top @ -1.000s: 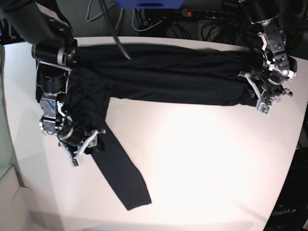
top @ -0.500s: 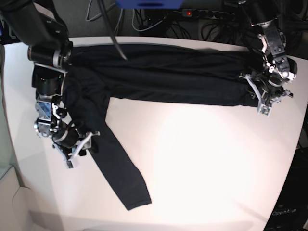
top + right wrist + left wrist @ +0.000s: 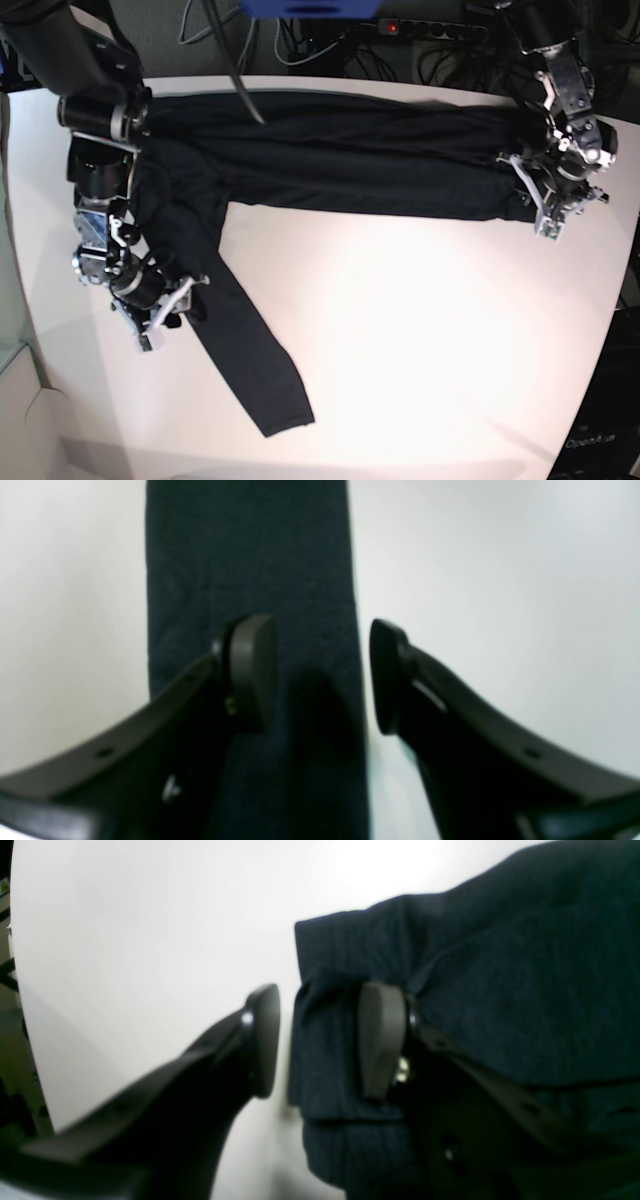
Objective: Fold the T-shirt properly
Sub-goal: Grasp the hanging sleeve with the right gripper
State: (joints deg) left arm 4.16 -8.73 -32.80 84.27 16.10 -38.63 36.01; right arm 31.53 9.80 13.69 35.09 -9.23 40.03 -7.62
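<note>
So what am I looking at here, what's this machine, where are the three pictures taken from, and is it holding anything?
It is a robot with two arms at a white table. The base view looks down from above; the other two come from cameras on each wrist. A dark long-sleeved T-shirt lies partly folded, one sleeve trailing toward the near edge. The left gripper stands open around the shirt's end, one pad above the cloth, nothing pinched. The right gripper is open over the sleeve's edge. Neither holds anything.

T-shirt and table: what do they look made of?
T-shirt: thin, soft knit cloth, matte dark navy blue; it drapes in loose folds, and the left wrist view shows a fine weave. Table: smooth, hard white surface with a bright glare patch, likely laminate or painted board.
</note>
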